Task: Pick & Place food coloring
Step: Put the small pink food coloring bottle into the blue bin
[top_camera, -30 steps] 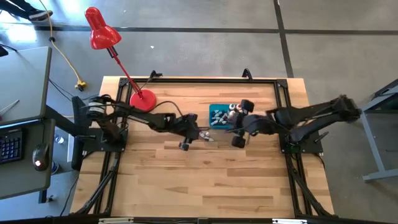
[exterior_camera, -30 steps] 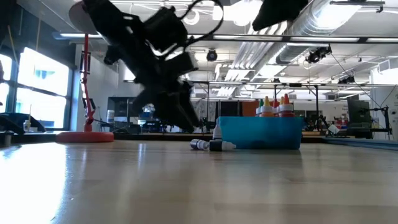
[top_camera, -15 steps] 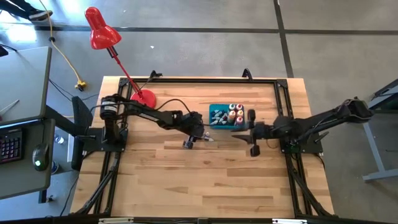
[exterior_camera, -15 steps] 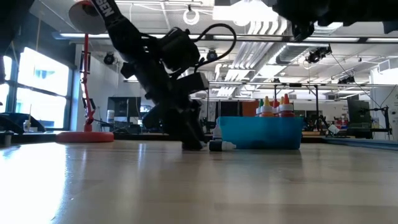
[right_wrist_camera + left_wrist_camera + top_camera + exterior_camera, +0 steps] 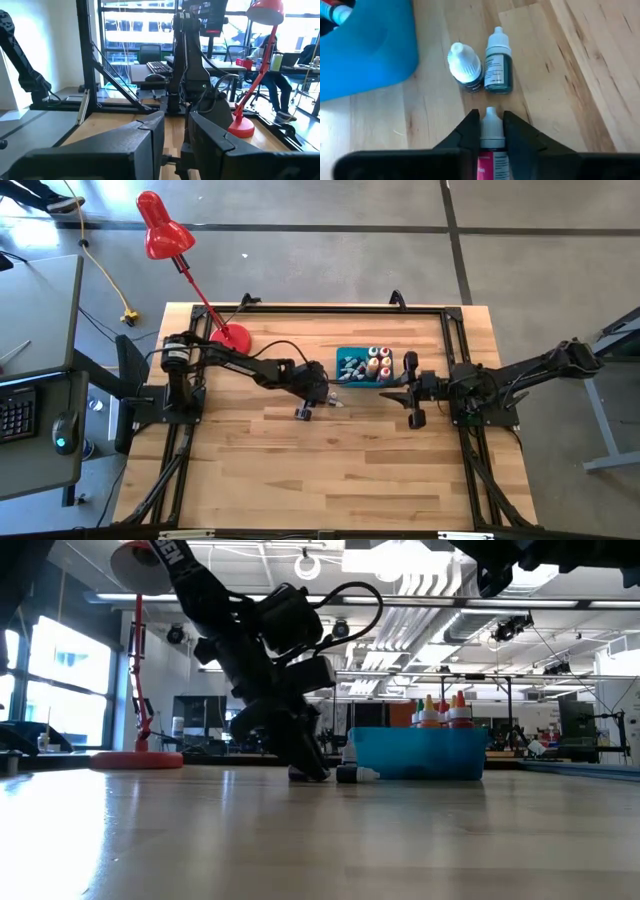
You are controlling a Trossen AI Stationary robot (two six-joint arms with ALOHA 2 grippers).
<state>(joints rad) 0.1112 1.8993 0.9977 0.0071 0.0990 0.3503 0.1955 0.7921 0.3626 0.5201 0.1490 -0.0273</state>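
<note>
The left gripper is pressing down at the table just beside the blue bin, its fingers closing tight on a red-labelled food coloring bottle with a white cap. Just ahead of its tips, a dark green bottle is lying on the wood and a second white-capped bottle is standing upright beside it, close to the bin's wall. More bottles are standing upright inside the bin. The right gripper is hanging above the table on the bin's far side, its fingers narrowly parted and holding nothing. A red lamp is standing at the table's back-left corner.
</note>
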